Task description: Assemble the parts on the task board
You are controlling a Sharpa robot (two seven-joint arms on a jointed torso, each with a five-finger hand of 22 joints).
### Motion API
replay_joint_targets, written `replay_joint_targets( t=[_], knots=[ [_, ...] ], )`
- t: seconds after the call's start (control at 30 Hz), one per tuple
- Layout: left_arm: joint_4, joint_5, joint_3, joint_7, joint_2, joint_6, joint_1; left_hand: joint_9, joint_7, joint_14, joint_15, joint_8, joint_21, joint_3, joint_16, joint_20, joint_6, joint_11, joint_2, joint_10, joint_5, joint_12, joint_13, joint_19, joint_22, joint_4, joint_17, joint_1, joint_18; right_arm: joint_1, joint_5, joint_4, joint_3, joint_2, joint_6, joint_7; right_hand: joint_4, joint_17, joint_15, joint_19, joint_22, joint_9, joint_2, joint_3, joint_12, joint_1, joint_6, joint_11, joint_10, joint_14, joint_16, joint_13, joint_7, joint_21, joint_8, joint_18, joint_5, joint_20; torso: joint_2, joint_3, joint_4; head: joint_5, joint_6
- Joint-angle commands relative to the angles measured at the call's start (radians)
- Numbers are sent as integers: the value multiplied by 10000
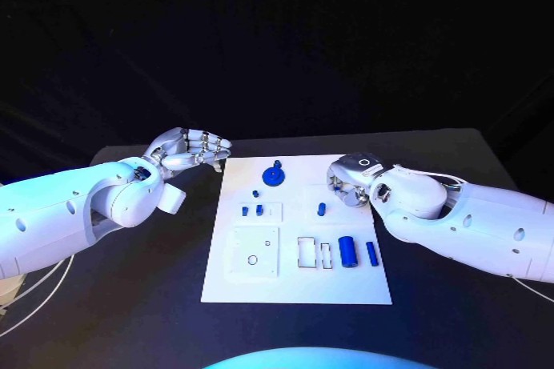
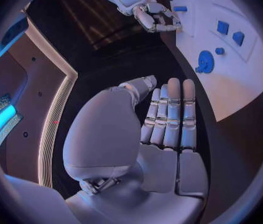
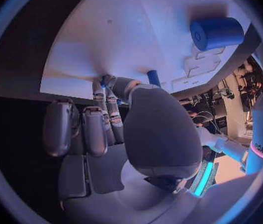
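Note:
The white task board point(image 1: 298, 285) lies mid-table. A blue gear-like part point(image 1: 274, 175) sits near its far edge, with small blue parts point(image 1: 254, 210) below it. A blue cylinder point(image 1: 347, 251) and a blue bar point(image 1: 371, 253) lie near the right edge. My left hand point(image 1: 190, 151) hovers off the board's far left corner, fingers straight and holding nothing. My right hand point(image 1: 350, 182) reaches down at the far right edge, close to a small upright blue peg point(image 1: 322, 209). In the right wrist view its thumb and fingertips point(image 3: 106, 92) meet at the board beside the peg point(image 3: 153, 77); a blue sliver shows there.
A white rectangular plate point(image 1: 253, 251) and two narrow slots point(image 1: 308, 253) occupy the board's near half. Black table point(image 1: 138, 305) surrounds the board. The left wrist view shows the gear point(image 2: 205, 62), the board point(image 2: 243, 84) and my right hand point(image 2: 151, 16) beyond.

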Motion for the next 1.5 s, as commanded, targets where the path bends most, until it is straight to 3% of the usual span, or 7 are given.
replay_joint_targets(
  t=[0.03, 0.4, 0.63, 0.9, 1.07, 1.27, 1.5],
  knots=[
    [12, -43, 10, 25, 1, 131, 8, -18, 39, 85, 14, 13, 55, 15, -50, -26, 32, 37, 31, 31, 44, -69, -22, 1, 31, -52, -14, 58, 114, -85, 43, 26, -55, -62, -643, -60, -66, -14, -73, 194, 1418, 17, 40, 6, 69, -103, 96, -293, 388, 485, -44, 8, -8, 2, 58, -93, 24, -69, 1, -1, -9, 21, 15],
    [-4, -33, 11, 9, -38, 82, 8, -55, 94, 113, 42, -51, 102, 17, -83, -17, -58, 81, 24, -38, 52, -130, -60, -43, 90, -66, -25, 1, 106, -65, 610, 201, 7, -300, -1630, 246, -93, -54, -77, 161, 1372, 30, 41, 23, 66, -138, 116, -297, 419, 480, -69, 5, -10, -133, 65, -68, 23, -72, -2, 7, -25, 19, 46],
    [-11, -9, 11, -6, -54, 73, 8, -69, 117, 120, 57, -76, 115, 17, -96, -9, -96, 101, 20, -74, 55, -156, -75, -60, 108, -66, -28, -32, 104, 14, 1322, 337, 69, -483, -1493, 552, -103, -73, -80, 141, 1347, 32, 45, 33, 57, -150, 112, -293, 416, 476, -83, 0, -7, -208, 60, -54, 24, -74, -2, 10, 5, 11, 47],
    [-3, 6, 11, -8, -66, 60, 7, -77, 130, 125, 64, -90, 119, 18, -101, -4, -117, 111, 19, -93, 57, -168, -83, -69, 117, -67, -29, -47, 103, 88, 1784, 970, 130, -828, -1736, 939, -123, -79, -82, 138, 1346, 35, 57, 53, 40, -163, 98, -288, 406, 473, -88, -9, -3, -218, 50, -52, 25, -78, 4, 12, -27, 78, 59],
    [31, 12, 11, 6, -60, 44, 6, -80, 135, 128, 68, -96, 121, 19, -103, -1, -127, 116, 21, -101, 59, -173, -86, -73, 121, -66, -29, -54, 103, 51, 1877, 1712, 143, -945, -1955, 1101, -132, -61, -87, 143, 1355, 36, 61, 60, 34, -166, 94, -286, 403, 476, -75, -12, 2, -197, 46, -57, 25, -76, 8, 30, -30, 132, 61],
    [97, 16, 10, 29, -34, 10, 3, -83, 139, 131, 70, -100, 124, 22, -105, 0, -134, 119, 25, -107, 61, -176, -89, -75, 124, -68, -29, -57, 103, -92, 1761, 2451, 147, -899, -2045, 1180, -150, -71, -93, 146, 1360, 38, 66, 72, 25, -167, 86, -283, 395, 473, -82, -18, 8, -187, 40, -60, 25, -72, 1, 1, -8, 276, -15],
    [184, 33, 9, 43, 17, -43, 1, -83, 139, 131, 70, -100, 124, 22, -105, 0, -134, 119, 25, -107, 61, -176, -89, -75, 124, -68, -29, -57, 103, -314, 1378, 2900, 148, -541, -1935, 1211, -161, -26, -93, 162, 1382, 39, 64, 75, 19, -169, 81, -280, 389, 482, -51, -21, 13, -130, 37, -70, 24, -72, -3, -11, -18, 729, -219]
  ],
)
